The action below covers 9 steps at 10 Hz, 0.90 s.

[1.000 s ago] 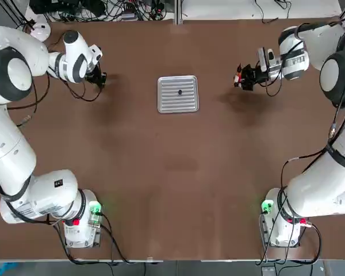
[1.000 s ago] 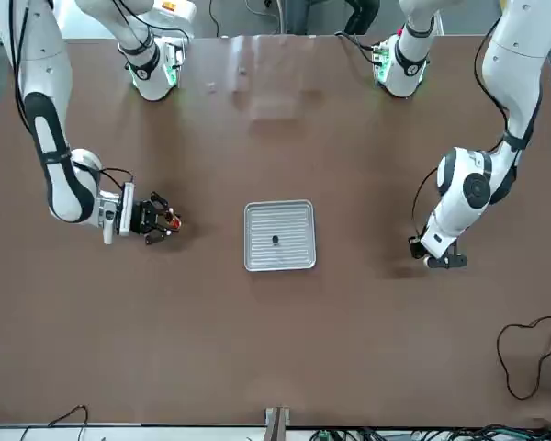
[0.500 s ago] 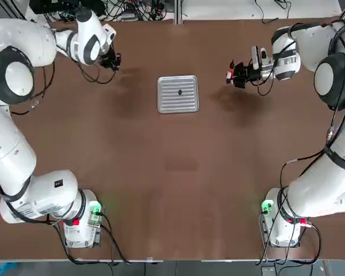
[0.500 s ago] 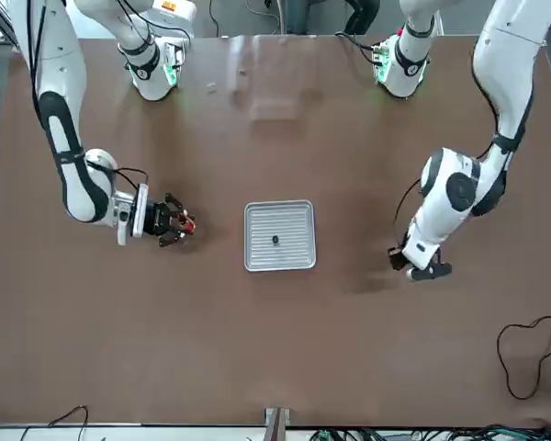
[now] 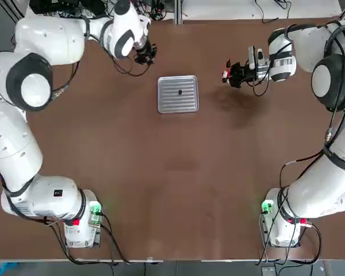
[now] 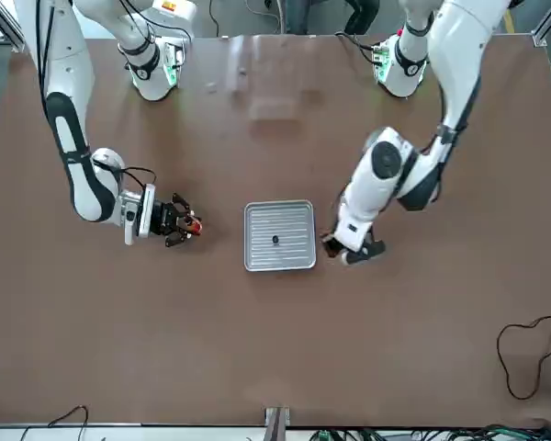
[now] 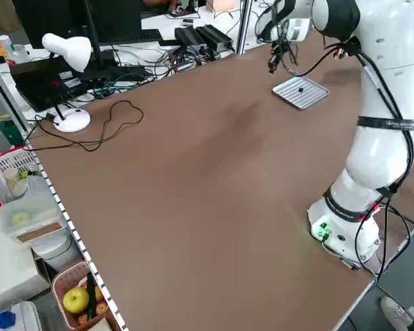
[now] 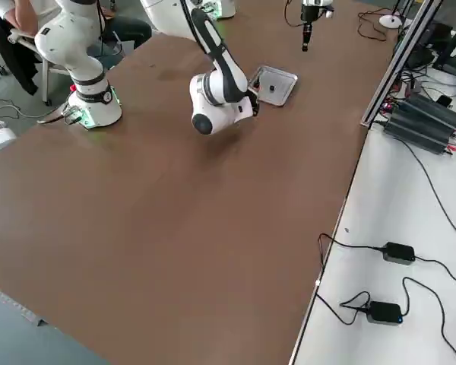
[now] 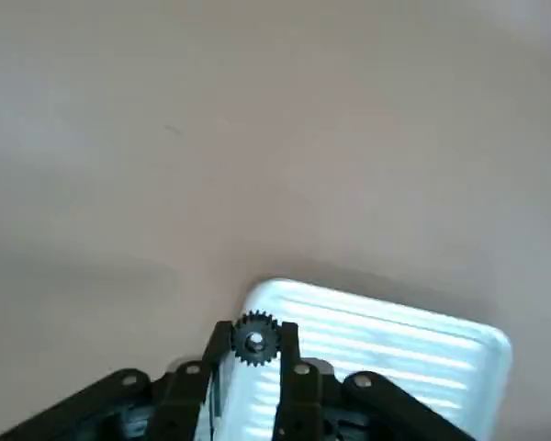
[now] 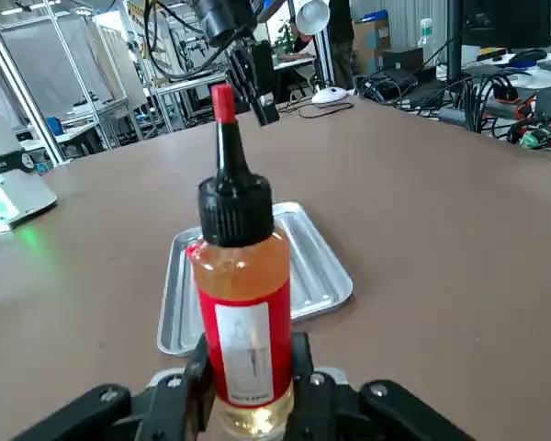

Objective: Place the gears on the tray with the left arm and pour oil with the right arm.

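Silver ribbed tray (image 5: 178,100): one dark gear (image 6: 275,240) inside. Your left gripper (image 9: 256,344), just beside tray, pinches second toothed gear (image 9: 255,338); your right gripper (image 10: 253,367), off tray's other side, grips red-capped oil bottle (image 10: 243,303), red-and-white label (image 10: 247,349), its writing too small to read

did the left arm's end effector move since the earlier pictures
Yes, the left end effector moved rightward in the top view, closer to the tray.
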Tool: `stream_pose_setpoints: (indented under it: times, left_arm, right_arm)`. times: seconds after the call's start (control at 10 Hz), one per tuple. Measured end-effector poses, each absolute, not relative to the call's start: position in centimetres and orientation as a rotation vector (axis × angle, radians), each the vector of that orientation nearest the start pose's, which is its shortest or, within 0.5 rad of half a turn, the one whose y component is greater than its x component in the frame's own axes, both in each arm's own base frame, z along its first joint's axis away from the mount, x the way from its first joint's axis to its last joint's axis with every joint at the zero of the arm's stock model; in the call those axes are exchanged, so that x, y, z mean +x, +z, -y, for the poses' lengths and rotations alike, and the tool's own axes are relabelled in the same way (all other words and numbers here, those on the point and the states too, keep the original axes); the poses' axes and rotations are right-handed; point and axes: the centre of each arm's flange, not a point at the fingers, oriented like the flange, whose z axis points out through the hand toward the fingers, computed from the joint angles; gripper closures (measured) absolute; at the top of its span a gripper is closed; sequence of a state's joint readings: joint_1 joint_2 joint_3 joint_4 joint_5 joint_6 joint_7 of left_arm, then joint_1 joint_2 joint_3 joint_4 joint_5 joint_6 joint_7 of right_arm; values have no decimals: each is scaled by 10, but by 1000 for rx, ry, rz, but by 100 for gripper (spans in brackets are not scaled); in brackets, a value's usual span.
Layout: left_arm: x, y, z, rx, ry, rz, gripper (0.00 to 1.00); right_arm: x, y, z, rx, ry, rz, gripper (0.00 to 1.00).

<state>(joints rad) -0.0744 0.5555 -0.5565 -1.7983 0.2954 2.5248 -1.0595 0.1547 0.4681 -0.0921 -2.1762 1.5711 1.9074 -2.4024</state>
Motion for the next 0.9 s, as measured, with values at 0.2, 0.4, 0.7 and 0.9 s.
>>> stream_pose_setpoints:
  times: [0.2,0.4,0.7,0.9]
  left_arm:
    - [553,277,433,-3346,-175,565,76]
    - [530,220,482,-3274,-187,514,76]
    - [518,187,500,-3255,-157,491,76]
    - [518,187,499,-3252,-155,494,76]
  right_arm:
    - [518,165,-105,-1647,-953,1179,63]
    - [514,156,-112,-1650,-942,1157,63]
    - [510,148,-119,-1653,-929,1141,63]
    - [510,148,-124,-1651,-935,1131,63]
